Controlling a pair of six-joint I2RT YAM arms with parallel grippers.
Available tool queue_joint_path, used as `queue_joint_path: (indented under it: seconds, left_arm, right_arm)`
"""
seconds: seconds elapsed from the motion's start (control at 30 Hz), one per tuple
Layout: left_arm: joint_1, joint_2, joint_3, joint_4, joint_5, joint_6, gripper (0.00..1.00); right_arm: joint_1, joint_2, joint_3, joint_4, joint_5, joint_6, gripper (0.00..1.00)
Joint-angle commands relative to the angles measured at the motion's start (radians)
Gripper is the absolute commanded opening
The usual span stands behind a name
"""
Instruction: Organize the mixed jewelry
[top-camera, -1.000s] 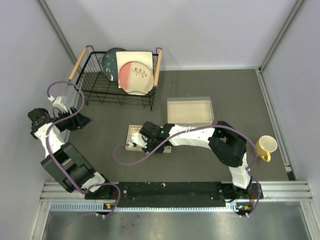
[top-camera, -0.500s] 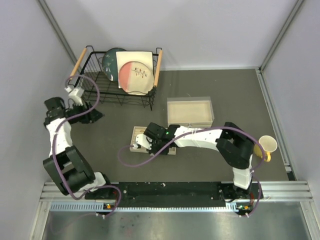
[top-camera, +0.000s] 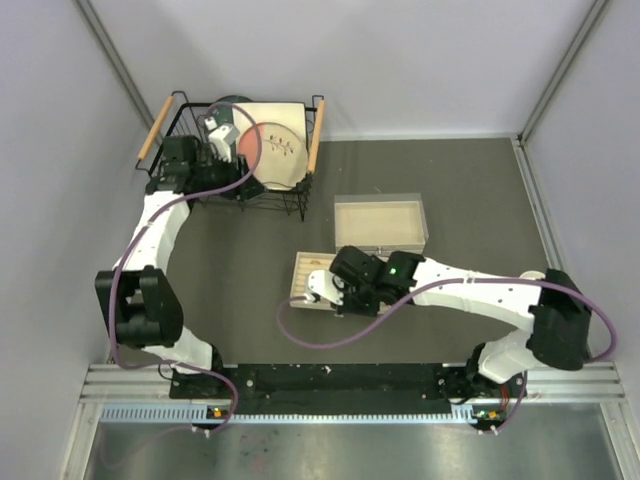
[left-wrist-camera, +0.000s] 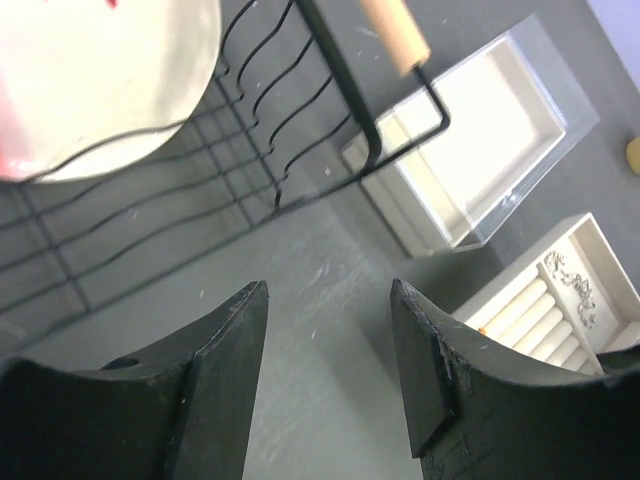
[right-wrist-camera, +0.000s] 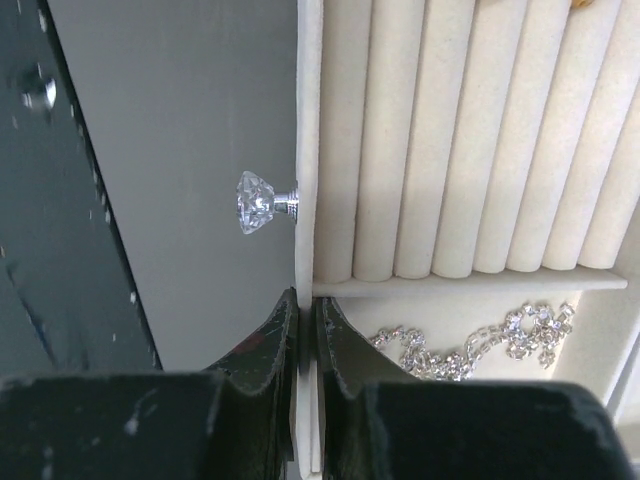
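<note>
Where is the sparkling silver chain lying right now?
In the right wrist view, the silver chain lies in the compartment just below the ring rolls, right of the right gripper pinching the tray wall.

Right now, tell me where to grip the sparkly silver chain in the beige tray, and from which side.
Pinch the sparkly silver chain at its bunched end, coming straight down: it lies flat in a walled compartment of the beige tray, so sideways approaches look blocked.
</note>
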Motion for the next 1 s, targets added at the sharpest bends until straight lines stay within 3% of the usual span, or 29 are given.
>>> queue_joint_path:
  seconds: [0.0, 0.17, 0.37, 0.73, 0.97]
  left_arm:
    - [-0.088, 0.084, 0.138, 0.048, -0.040, -0.109, 0.58]
    - [-0.199, 0.185, 0.306, 0.018, -0.101, -0.116, 0.58]
    - [-0.312, 0.259, 0.398, -0.024, -0.112, -0.034, 0.59]
    - [-0.400, 0.411, 0.627, -0.122, -0.100, 0.068, 0.63]
    - [-0.417, 0.504, 0.735, -0.146, -0.064, 0.088, 0.68]
  right_arm:
    - [0.005, -0.136, -0.065, -0.082, 0.036, -0.033, 0.00]
    - [-0.012, -0.277, -0.170, -0.114, 0.118, -0.073, 0.00]
    - [-0.067, -0.426, -0.247, -0.142, 0.133, -0.128, 0.00]
    - [-0.198, -0.466, -0.268, -0.114, 0.055, -0.240, 0.00]
    - [-0.215, -0.432, -0.250, -0.099, -0.011, -0.301, 0.00]
